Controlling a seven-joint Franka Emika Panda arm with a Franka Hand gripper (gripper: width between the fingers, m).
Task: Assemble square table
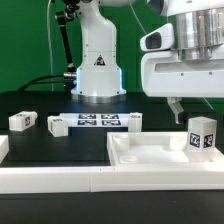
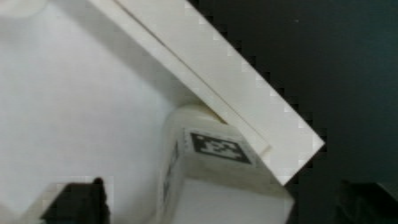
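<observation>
While one tagged leg [image 1: 202,137] stands in a corner of the single square tabletop [image 1: 150,157], three more legs [image 1: 22,121] [image 1: 57,125] [image 1: 135,121] lie on the black surface [image 1: 60,150]. The gripper [image 1: 178,106] hangs just above the standing leg, jaws apart.

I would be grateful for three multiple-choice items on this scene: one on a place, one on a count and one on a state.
1. Where does the upright leg stand?
A on the marker board
B in the table top
C on the robot's base

2. How many loose legs lie on the black surface?
A one
B three
C five

3. How is the claw?
A open, gripping nothing
B shut on a leg
C shut on the table top

Answers:
1 B: it stands inside the raised rim, at the exterior view's right.
2 B: besides the first, two more lie there.
3 A: in the wrist view its fingers stand clear of the leg on both sides.
</observation>
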